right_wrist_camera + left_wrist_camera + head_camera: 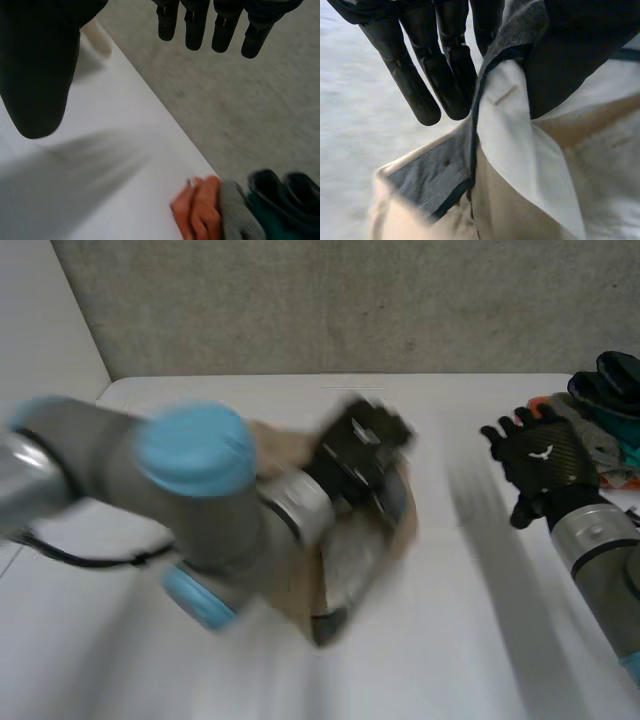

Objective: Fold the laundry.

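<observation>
The left hand [360, 445] hangs above the wide white worktop [480, 630], its straight fingers [445, 65] on one side and its thumb [570, 60] on the other side of a tan garment with a grey inner band and a white lining [520, 165], so that the band's edge is pinched between them. The rest of this garment [398, 515] drops from under the palm in a crumpled heap that rests on the worktop, partly behind the left forearm. The right hand [540, 460] is held apart, well to the side of the left one, its fingers [195, 25] straight and spread, the thumb [37, 75] wide, with nothing in its hold. Just beyond its fingertips, at the worktop's edge [100, 200], lies a small pile of orange, grey and teal cloths [605, 425], also seen below its palm [235, 215].
</observation>
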